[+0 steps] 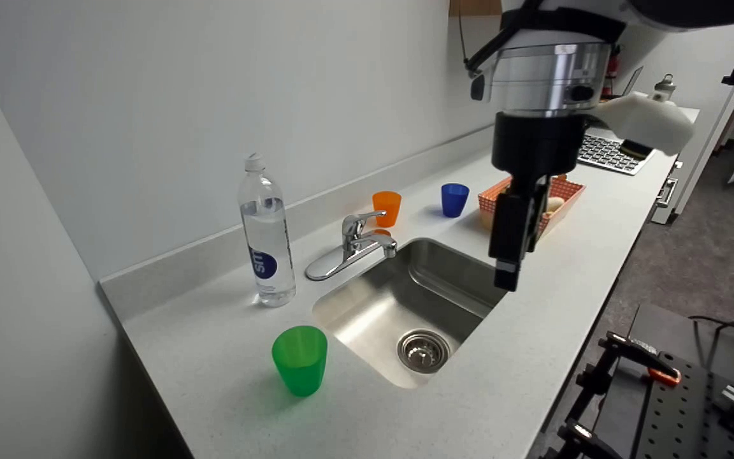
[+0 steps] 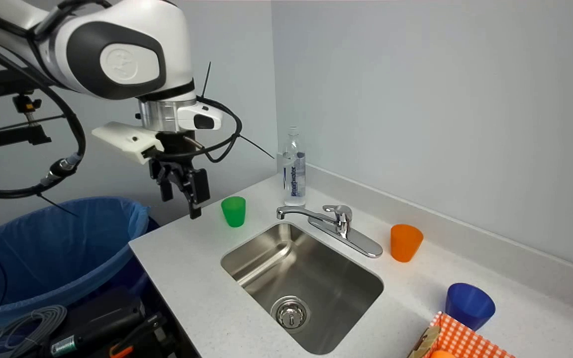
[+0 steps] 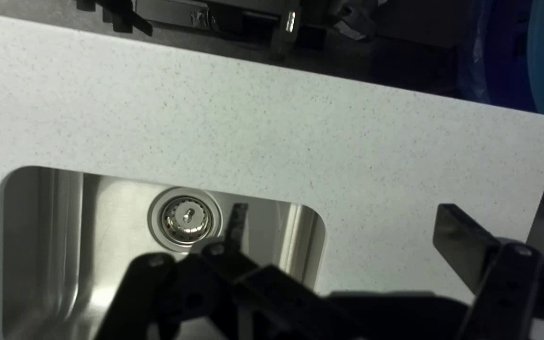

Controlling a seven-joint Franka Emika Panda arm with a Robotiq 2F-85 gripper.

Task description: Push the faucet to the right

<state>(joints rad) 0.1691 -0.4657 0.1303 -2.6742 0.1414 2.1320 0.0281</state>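
Faucet [image 1: 351, 245]: in an exterior view I see it standing at the back of the sink [image 1: 367, 322] on the desk [image 1: 469, 389], between the bottle [image 1: 268, 239] and the orange cup [image 1: 387, 204].
Spout [image 2: 299, 211]: in an exterior view it reaches out toward the sink's edge; its angle reads poorly from here, so I can't be sure how far round it is turned.
Tool [image 2: 181, 204]: in an exterior view it hangs raised, well apart from the faucet.
Fingers [image 3: 461, 241]: in the wrist view they stand wide apart, with desk and sink showing between them; I have hold of nothing.
Drain [image 3: 186, 217]: in the wrist view it shows in the sink; the faucet is out of frame.
Faucet, done: my tool is clear of it in both exterior views, so I judge the push not yet made.
Faucet, left: everything, I'd say: bring the tool down beside the spout, press it right, back away.
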